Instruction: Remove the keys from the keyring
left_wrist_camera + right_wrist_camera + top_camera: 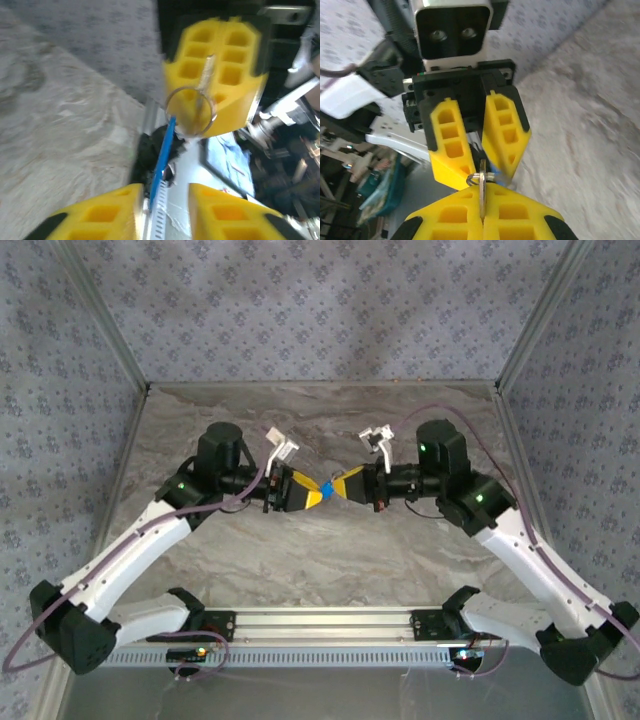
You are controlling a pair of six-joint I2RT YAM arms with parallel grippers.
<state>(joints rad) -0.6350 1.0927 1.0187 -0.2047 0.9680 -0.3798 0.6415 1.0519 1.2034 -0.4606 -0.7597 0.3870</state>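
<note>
The blue key [326, 487] hangs between both grippers in mid-air above the table. In the left wrist view it appears edge-on as a thin blue strip [162, 160], dangling from the wire keyring [190, 111]. My left gripper [165, 192] is open. The strip sits in the gap close to the left pad [107, 210], well clear of the other pad. My right gripper [481, 192] is shut on a flat metal tab [481, 190] that is threaded on the keyring [476, 178]. From above, the left gripper [314, 492] and right gripper [338, 485] meet tip to tip.
The marbled table top [320, 550] lies below both arms, with patterned walls on three sides. An aluminium rail [320, 625] carrying the arm bases runs along the near edge. Both arms angle inward from the sides.
</note>
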